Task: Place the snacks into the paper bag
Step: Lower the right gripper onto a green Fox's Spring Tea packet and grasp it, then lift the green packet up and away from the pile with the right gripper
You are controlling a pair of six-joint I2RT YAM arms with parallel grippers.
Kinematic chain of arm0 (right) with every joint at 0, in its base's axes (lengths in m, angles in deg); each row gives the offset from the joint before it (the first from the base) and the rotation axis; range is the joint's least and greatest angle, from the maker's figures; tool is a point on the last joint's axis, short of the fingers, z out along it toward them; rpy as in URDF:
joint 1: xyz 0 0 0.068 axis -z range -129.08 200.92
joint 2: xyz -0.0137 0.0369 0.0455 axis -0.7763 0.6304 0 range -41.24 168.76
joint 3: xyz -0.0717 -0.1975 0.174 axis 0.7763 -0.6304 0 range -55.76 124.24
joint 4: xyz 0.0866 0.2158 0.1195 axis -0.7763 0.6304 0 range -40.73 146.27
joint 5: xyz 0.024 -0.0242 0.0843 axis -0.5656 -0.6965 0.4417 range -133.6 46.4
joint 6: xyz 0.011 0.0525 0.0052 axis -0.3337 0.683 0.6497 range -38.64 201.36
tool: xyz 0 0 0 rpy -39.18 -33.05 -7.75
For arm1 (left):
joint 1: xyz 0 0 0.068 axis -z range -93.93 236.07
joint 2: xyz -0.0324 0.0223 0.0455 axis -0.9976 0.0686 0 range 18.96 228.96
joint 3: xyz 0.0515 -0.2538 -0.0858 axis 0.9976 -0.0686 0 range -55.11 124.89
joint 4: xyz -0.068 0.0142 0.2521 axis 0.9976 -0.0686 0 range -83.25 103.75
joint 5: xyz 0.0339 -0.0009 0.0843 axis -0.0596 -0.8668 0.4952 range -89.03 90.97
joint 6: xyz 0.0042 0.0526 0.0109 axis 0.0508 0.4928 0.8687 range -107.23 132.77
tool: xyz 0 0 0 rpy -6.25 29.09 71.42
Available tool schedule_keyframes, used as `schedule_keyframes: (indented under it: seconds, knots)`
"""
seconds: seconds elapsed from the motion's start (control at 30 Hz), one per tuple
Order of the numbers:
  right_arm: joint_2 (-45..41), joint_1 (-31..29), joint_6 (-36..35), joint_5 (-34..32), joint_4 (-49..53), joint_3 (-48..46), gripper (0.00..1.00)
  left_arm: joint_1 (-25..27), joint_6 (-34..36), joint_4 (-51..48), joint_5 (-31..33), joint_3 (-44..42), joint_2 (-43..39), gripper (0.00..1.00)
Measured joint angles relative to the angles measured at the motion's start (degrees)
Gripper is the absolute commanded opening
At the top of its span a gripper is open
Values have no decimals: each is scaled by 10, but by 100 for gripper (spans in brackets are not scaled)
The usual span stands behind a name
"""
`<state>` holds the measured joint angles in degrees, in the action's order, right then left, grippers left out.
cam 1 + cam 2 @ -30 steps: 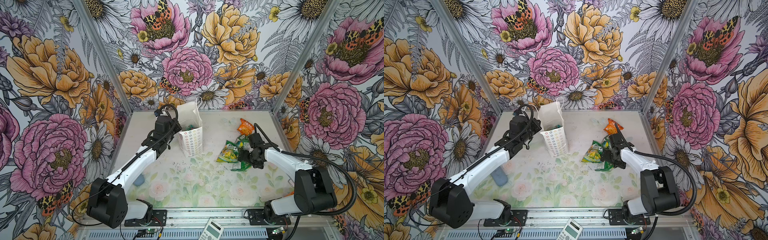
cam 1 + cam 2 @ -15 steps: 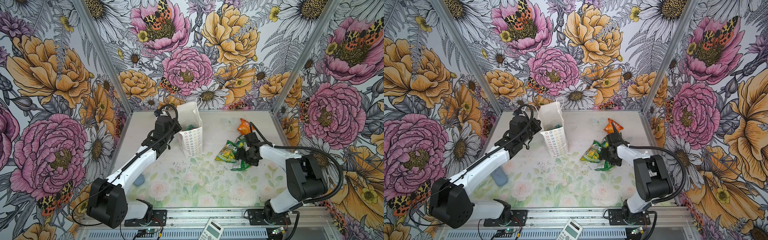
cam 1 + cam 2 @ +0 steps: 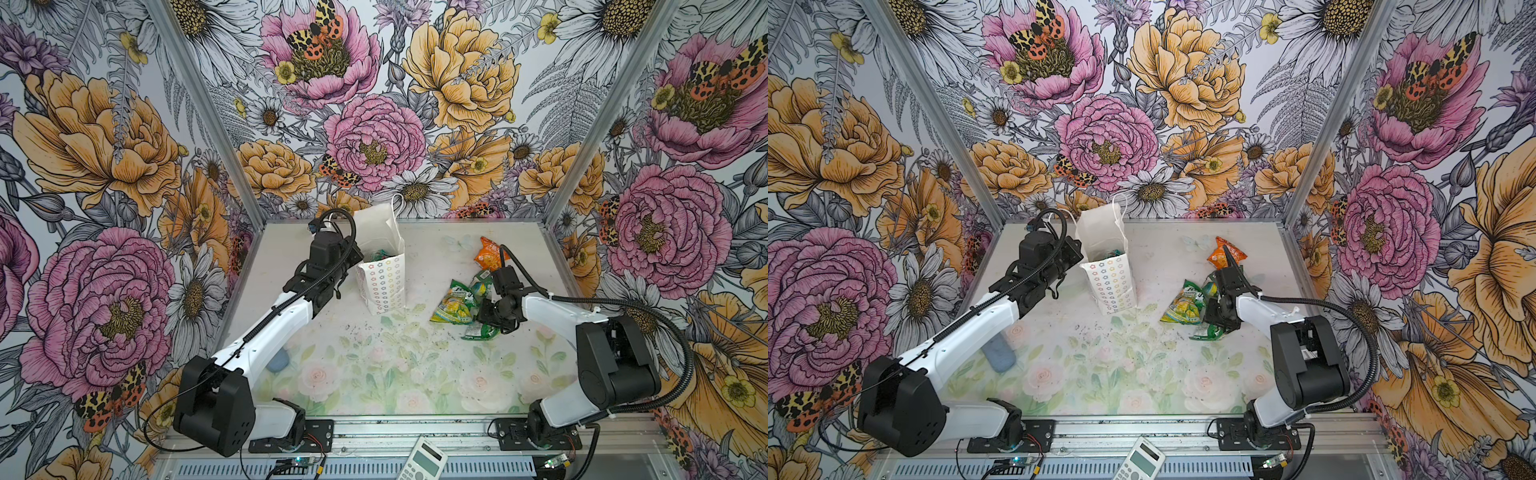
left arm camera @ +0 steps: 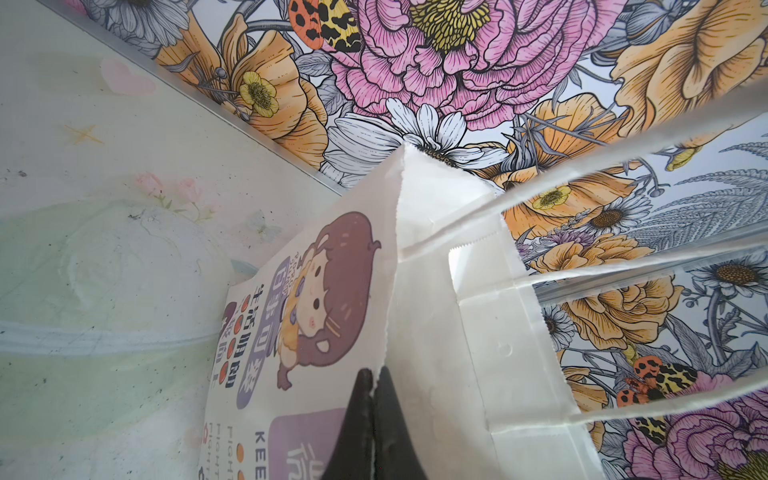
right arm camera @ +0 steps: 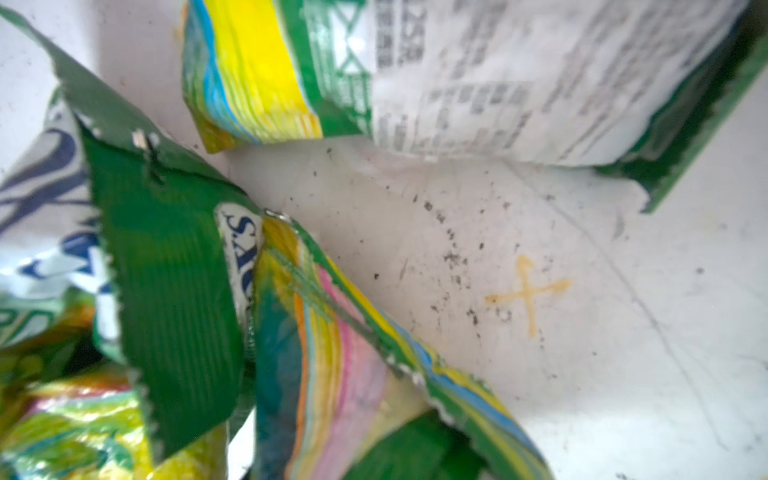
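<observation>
The left gripper (image 4: 372, 379) pinches the rim of the paper bag (image 3: 381, 282) near the back edge of the table (image 3: 415, 386), while the right gripper (image 3: 487, 316) sits on a green snack packet (image 3: 477, 333) toward the right edge, and I cannot tell how its fingers stand.

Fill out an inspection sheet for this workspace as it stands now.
Surface: pastel floral mat, scattered with dark specks.
Job's things: paper bag upright, mouth open, at least one packet inside. The orange packet, yellow-green packet and green packet lie outside it on the mat.
Clutter: blue object under the left arm; calculator on the front rail.
Grippers: left gripper shut on the bag's rim; right gripper down on the green packet, cannot tell how its jaws stand.
Cables: black conduit loops along the right arm, with another along the left arm.
Surroundings: floral wallpaper on three sides.
</observation>
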<state>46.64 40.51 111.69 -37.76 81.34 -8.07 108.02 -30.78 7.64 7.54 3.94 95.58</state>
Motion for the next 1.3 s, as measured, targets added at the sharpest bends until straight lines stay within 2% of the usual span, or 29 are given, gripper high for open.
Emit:
schedule_keyframes:
  seconds: [0.17,0.5,0.8,1.03,1.3]
  knots:
    - [-19,0,-9,0,17,-1,30,0,0,0,0,0,0,0]
    - [-94,0,-44,-16,110,33,27,0,0,0,0,0,0,0]
    - [-151,0,-93,13,154,162,24,0,0,0,0,0,0,0]
    - [-151,-7,-139,37,152,282,22,0,0,0,0,0,0,0]
    - [-122,-44,-168,53,119,401,20,0,0,0,0,1,0,0]
